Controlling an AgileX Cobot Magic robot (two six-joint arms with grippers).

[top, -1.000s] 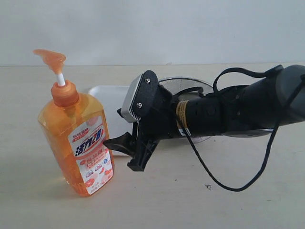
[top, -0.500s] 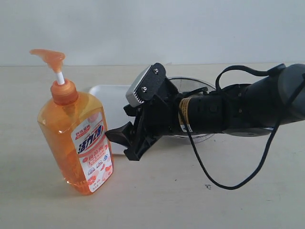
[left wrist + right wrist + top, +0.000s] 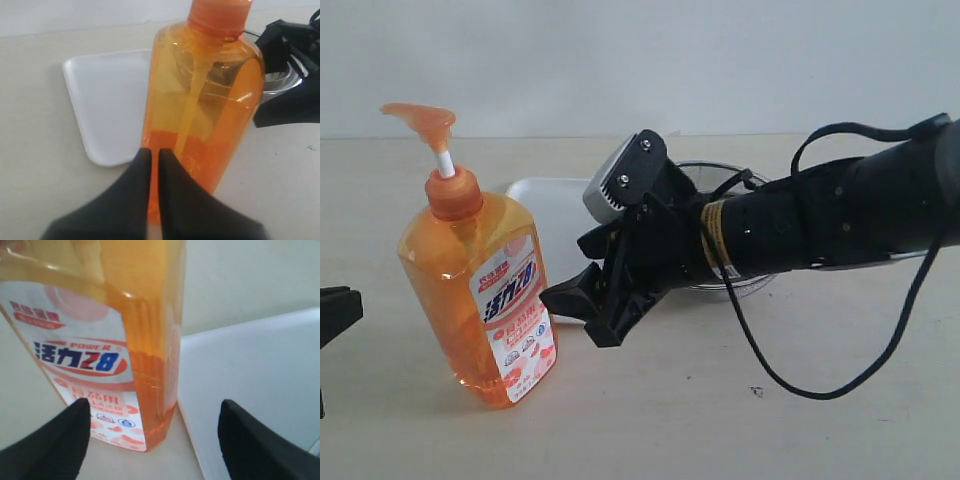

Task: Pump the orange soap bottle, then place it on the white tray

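orange soap bottle [image 3: 480, 290] stands on the table [image 3: 720, 400] beside the white tray [image 3: 555, 200], and your wrist views make plain what the exterior blurs: right gripper [image 3: 155, 407] spread wide short of it, left gripper [image 3: 154, 155] pinched together, empty.

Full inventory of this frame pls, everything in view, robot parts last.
orange soap bottle: one, translucent orange with a white-orange label, standing on the table in front-left of the tray.
white tray: one, white, flat on the table behind the bottle, partly hidden by the right gripper.
metal bowl: one, shiny steel, behind the right arm, mostly hidden.
cable: one, black, looping below the right arm.
table: one, beige.
wall: one, pale grey, behind the table.
left gripper: one, black, jaws shut, pointing at the bottle's lower body.
right gripper: one, black, jaws open, beside the bottle.
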